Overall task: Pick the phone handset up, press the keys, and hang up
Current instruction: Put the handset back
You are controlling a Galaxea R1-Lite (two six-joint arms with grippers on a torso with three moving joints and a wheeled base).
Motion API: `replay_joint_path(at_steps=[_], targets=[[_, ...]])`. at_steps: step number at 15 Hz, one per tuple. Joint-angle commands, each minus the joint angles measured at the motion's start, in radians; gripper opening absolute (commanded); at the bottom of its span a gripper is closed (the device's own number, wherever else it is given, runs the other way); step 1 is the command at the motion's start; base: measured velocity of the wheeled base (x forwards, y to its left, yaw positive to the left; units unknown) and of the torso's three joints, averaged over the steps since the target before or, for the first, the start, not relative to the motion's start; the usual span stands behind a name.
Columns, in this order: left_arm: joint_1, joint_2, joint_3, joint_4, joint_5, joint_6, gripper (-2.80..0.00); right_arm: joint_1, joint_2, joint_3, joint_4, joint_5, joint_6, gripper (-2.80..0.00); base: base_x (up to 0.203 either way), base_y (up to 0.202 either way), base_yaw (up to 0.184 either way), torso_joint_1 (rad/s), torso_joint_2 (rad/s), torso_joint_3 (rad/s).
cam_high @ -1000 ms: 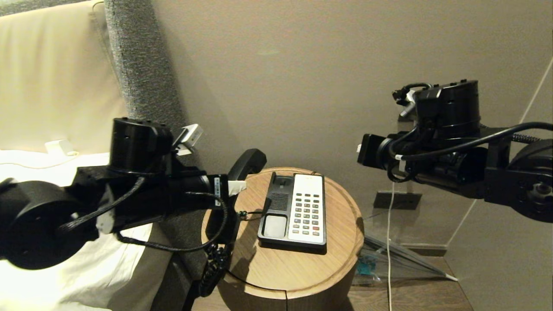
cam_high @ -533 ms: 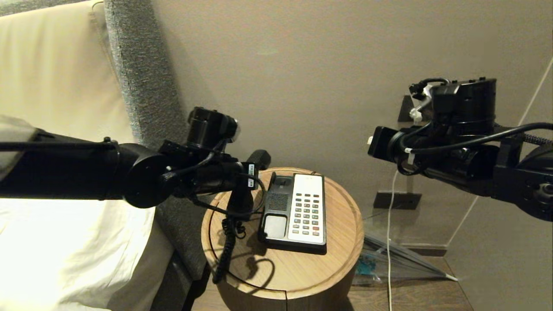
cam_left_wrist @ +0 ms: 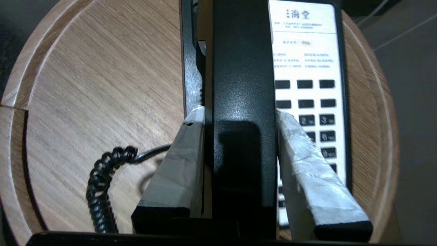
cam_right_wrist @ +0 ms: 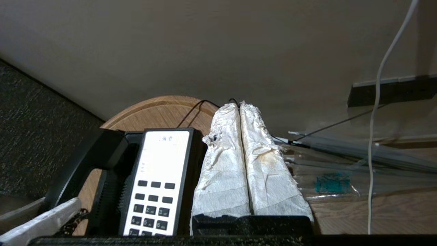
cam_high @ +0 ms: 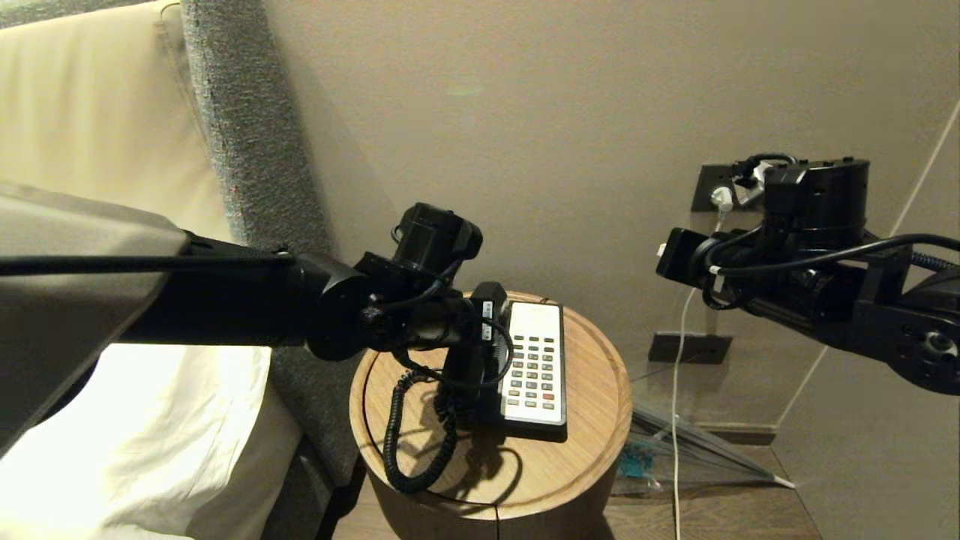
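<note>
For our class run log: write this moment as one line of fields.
left gripper: shut on phone handset, over the cradle | right gripper: shut, idle beside phone base | keys: untouched

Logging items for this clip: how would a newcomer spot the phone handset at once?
Find the round wooden side table beside the bed, then the black-and-cream phone base on it. The phone handset is the long black bar gripped by the left hand over the base's left side, trailing a coiled cord.
</note>
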Motion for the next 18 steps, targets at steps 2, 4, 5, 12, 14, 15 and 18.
replay_joint_path(at_steps=[2, 4, 5, 12, 14, 15, 18], targets=[[0.000, 0.066, -0.047, 0.001, 0.050, 0.005, -2.80, -0.002, 0.009, 0.011, -0.006, -0.002, 0.003, -2.80, 0.000, 0.000, 0.000, 0.000, 0.00, 0.000], [0.000, 0.080, -0.067, 0.005, 0.055, 0.005, -2.80, -0.004, 0.011, 0.029, -0.020, 0.000, 0.005, -2.80, 0.000, 0.000, 0.000, 0.000, 0.00, 0.000], [0.000, 0.088, -0.068, 0.004, 0.056, 0.005, -2.80, -0.004, 0.014, 0.033, -0.028, 0.002, 0.005, -2.80, 0.000, 0.000, 0.000, 0.000, 0.00, 0.000], [0.001, 0.121, -0.071, 0.001, 0.055, 0.005, -2.80, -0.004, 0.018, 0.034, -0.041, 0.003, 0.004, -2.80, 0.000, 0.000, 0.000, 0.000, 0.00, 0.000], [0.001, 0.132, -0.073, -0.001, 0.056, 0.005, -2.80, -0.003, 0.017, 0.036, -0.041, 0.003, 0.004, -2.80, 0.000, 0.000, 0.000, 0.000, 0.00, 0.000], [0.001, 0.135, -0.074, -0.001, 0.056, 0.005, -2.80, -0.004, 0.017, 0.036, -0.041, 0.003, 0.004, -2.80, 0.000, 0.000, 0.000, 0.000, 0.00, 0.000], [0.001, 0.151, -0.091, -0.001, 0.055, 0.005, -2.80, -0.004, 0.018, 0.036, -0.041, 0.003, 0.005, -2.80, 0.000, 0.000, 0.000, 0.000, 0.00, 0.000]])
